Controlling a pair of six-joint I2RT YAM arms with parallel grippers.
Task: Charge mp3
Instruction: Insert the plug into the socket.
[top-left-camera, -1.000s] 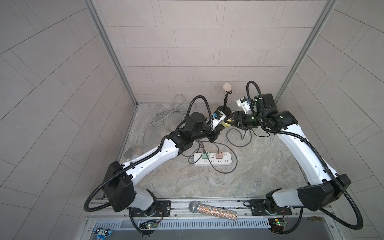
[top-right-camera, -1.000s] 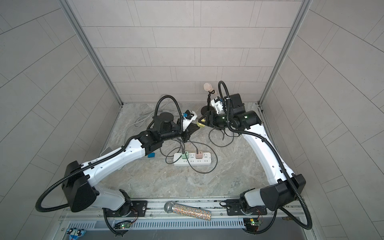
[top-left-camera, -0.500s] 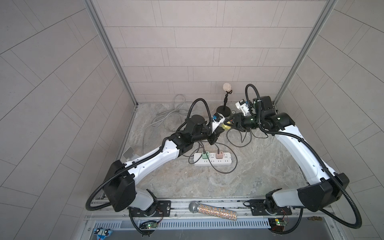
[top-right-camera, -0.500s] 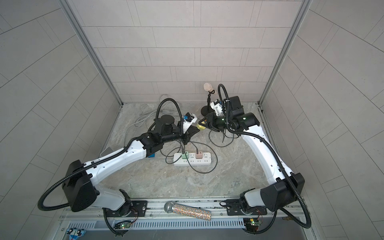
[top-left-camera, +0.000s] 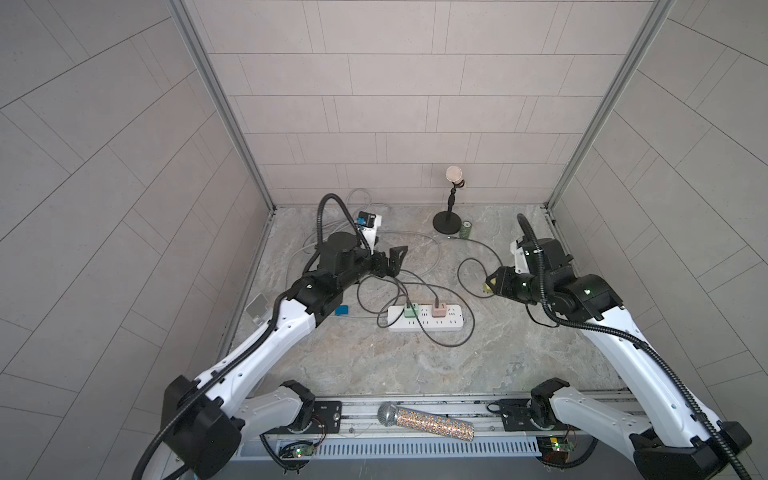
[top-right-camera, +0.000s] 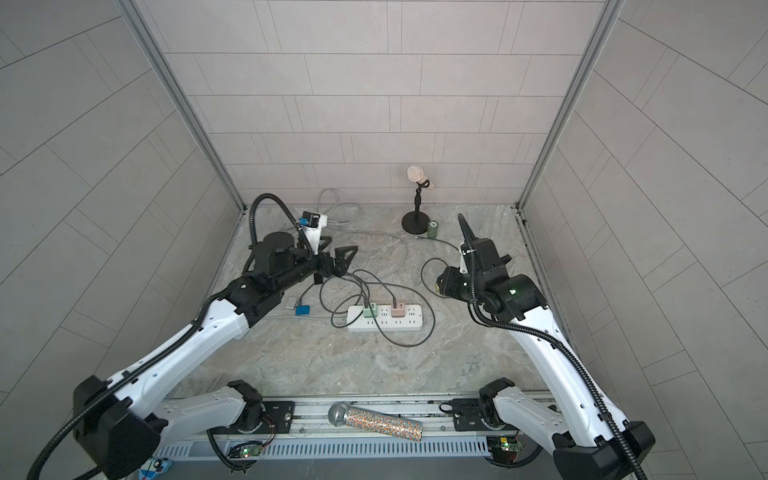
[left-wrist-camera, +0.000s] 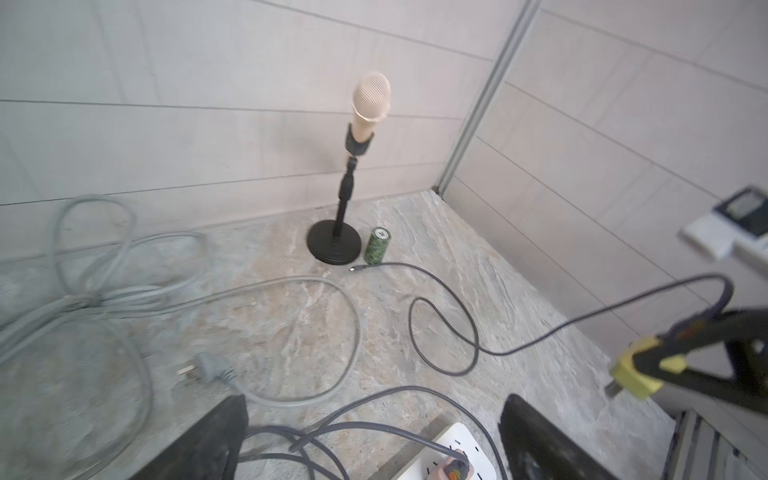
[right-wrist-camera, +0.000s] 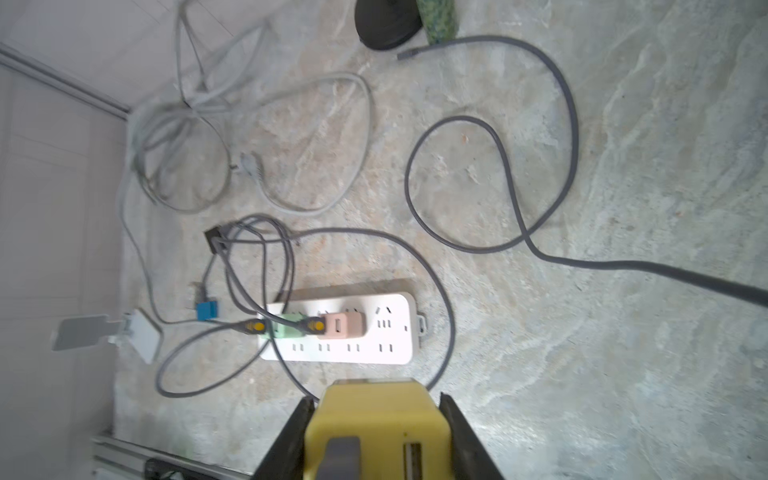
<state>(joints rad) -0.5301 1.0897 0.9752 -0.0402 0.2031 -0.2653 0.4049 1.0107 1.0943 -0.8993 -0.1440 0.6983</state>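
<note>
Right wrist view shows the right gripper (right-wrist-camera: 376, 400) clamped on the boxy yellow plastic charging plug (right-wrist-camera: 376, 428), raised off the tabletop near the white power strip (right-wrist-camera: 374, 353). The left gripper (top-left-camera: 388, 257) gapes wide, holding nothing.

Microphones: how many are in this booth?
2. A pale pink microphone stands in a black stand near the back wall; a glittery microphone lies on the front rail. None looks hidden.
</note>
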